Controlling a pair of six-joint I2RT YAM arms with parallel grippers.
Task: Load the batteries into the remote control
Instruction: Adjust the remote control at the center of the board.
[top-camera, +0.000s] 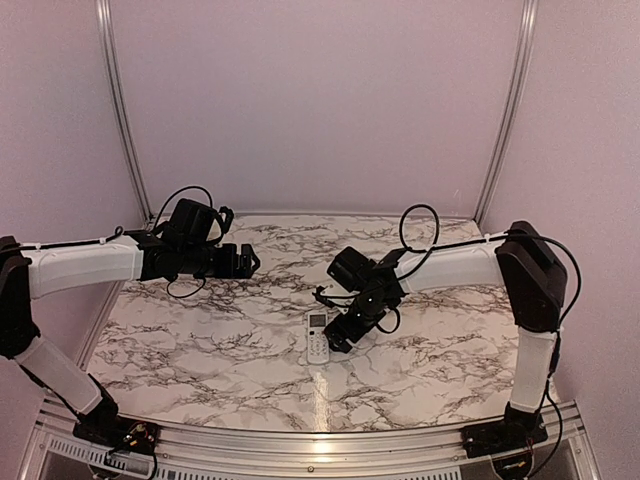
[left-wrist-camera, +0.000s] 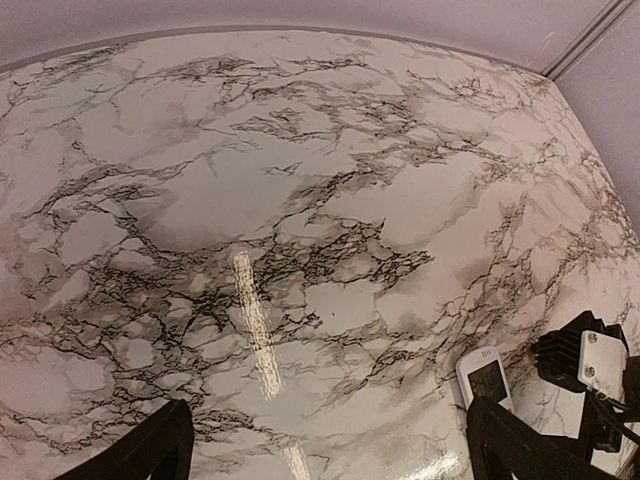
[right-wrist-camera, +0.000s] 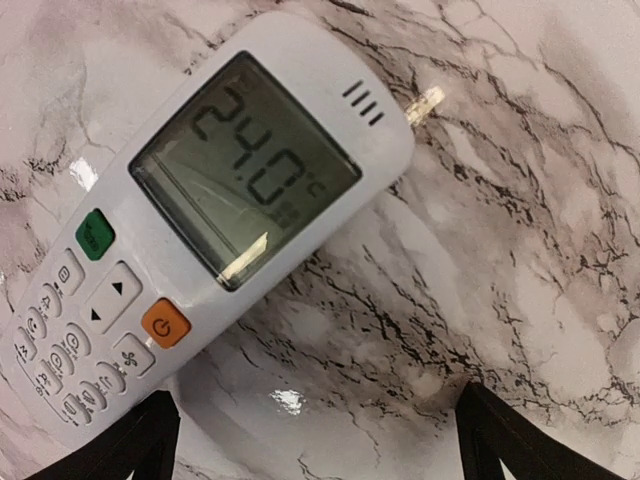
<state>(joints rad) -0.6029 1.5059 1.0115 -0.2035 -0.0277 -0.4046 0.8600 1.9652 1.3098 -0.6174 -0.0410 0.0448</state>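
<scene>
Right gripper (right-wrist-camera: 320, 452) spread wide, gripping nothing. Remote control (right-wrist-camera: 230, 220) flat on marble table (top-camera: 200, 350) directly under it, face up, screen reading 24.0, button end beside one finger. Left gripper (left-wrist-camera: 330, 450) fully open, empty, well left of remote.

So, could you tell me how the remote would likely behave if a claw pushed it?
The remote control looks like rigid plastic, so it probably won't flex. Lying flat, it shouldn't roll; on the glossy table it may slide or spin.
</scene>
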